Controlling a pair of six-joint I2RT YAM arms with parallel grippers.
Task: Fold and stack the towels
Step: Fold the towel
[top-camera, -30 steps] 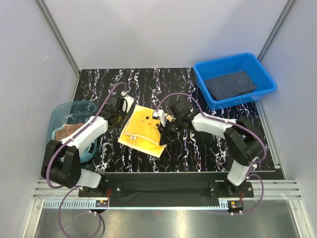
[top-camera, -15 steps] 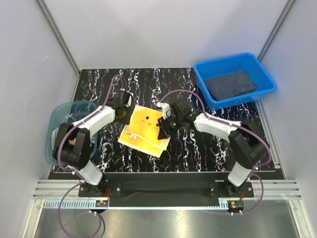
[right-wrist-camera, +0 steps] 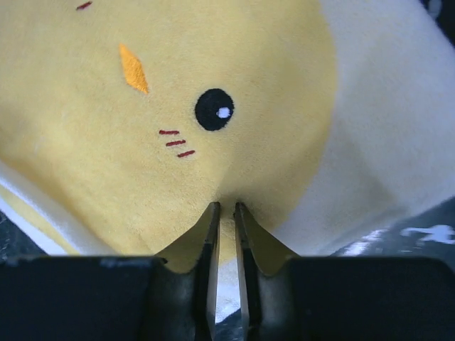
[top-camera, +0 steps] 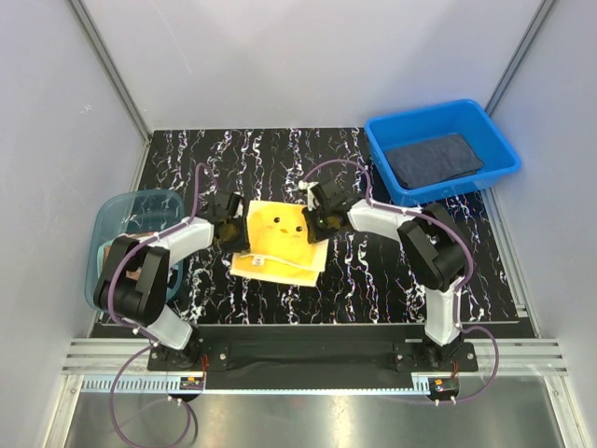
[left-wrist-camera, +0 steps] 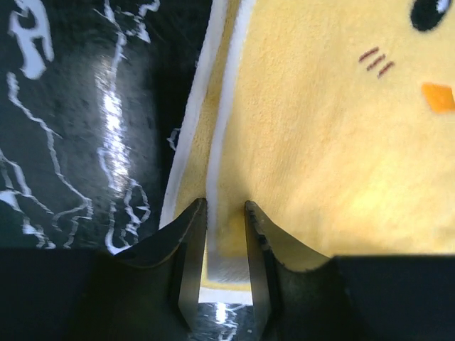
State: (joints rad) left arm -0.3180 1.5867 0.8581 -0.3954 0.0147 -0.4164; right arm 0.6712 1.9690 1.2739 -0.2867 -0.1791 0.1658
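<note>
The pale yellow towel (top-camera: 277, 241) with a chick face lies partly folded at the table's middle. My left gripper (top-camera: 230, 231) is partly open at its white-trimmed left edge, which shows in the left wrist view (left-wrist-camera: 226, 213). My right gripper (top-camera: 320, 217) is shut on the towel's right edge, a pinch of yellow cloth in the right wrist view (right-wrist-camera: 226, 213). A dark slate-blue towel (top-camera: 434, 160) lies folded in the blue bin (top-camera: 392, 177). A reddish towel (top-camera: 121, 248) lies in the teal tub (top-camera: 107, 217).
The black marbled table (top-camera: 373, 271) ends at an aluminium rail (top-camera: 308, 353) in front. Grey walls close the left, back and right sides. The blue bin stands at the back right, the teal tub at the left edge.
Both grippers moved down to the towel, the left also towards the front and the right towards the back. The chick face now shows on top and the towel lies squarer.
</note>
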